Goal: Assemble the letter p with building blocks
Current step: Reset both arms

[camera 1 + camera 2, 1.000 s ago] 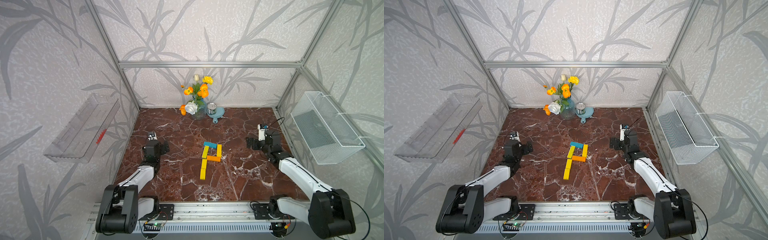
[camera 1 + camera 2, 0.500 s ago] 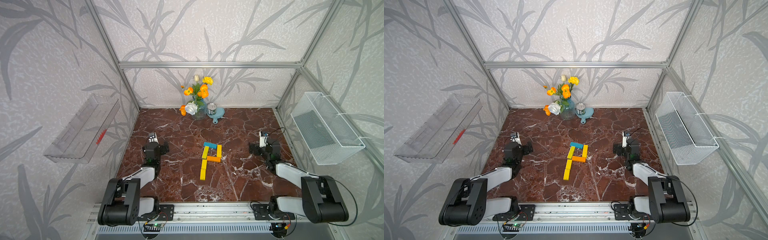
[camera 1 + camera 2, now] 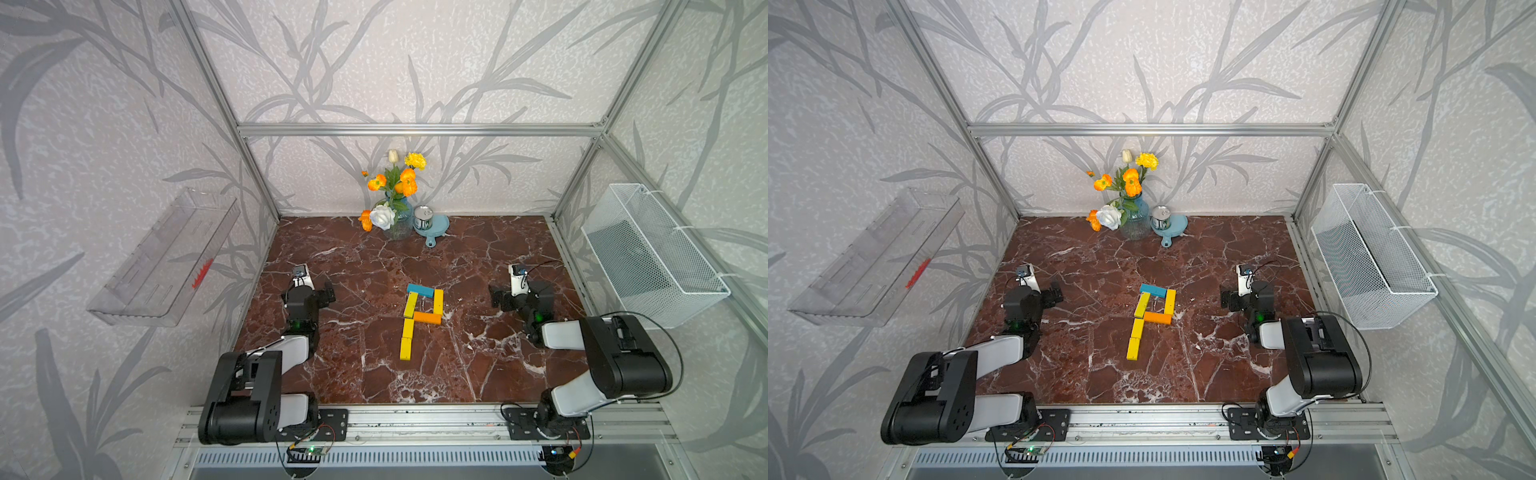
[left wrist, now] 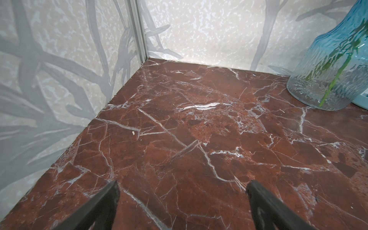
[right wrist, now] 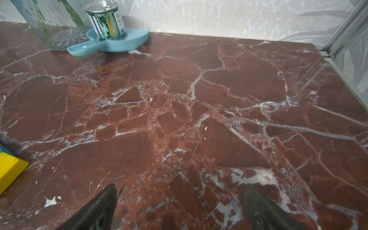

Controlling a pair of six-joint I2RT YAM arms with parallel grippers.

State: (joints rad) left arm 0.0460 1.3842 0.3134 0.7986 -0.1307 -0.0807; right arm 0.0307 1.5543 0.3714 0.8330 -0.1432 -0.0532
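Note:
The letter p lies flat mid-table in both top views. Its stem is three yellow building blocks [image 3: 408, 328] end to end. The loop has a teal blue block [image 3: 420, 290] on top, a yellow block [image 3: 438, 301] as its side and an orange block [image 3: 427, 318] below; the orange block [image 3: 1157, 318] touches the stem. My left gripper [image 3: 307, 291] is open and empty, low over the marble well left of the figure, with only bare marble between its tips [image 4: 182, 191]. My right gripper [image 3: 519, 297] is open and empty to the figure's right [image 5: 180, 192]. In the right wrist view a yellow block [image 5: 10, 171] sits at the frame edge.
A blue glass vase of flowers [image 3: 397, 220] and a tin can [image 3: 423, 218] on a light blue dish [image 3: 434, 232] stand at the back wall. A clear shelf [image 3: 166, 266] hangs on the left wall, a white wire basket [image 3: 652, 257] on the right. Metal posts frame the corners.
My right gripper has come down closer to the table; the left one has hardly moved. The grippers stayed open. The blocks have not moved.

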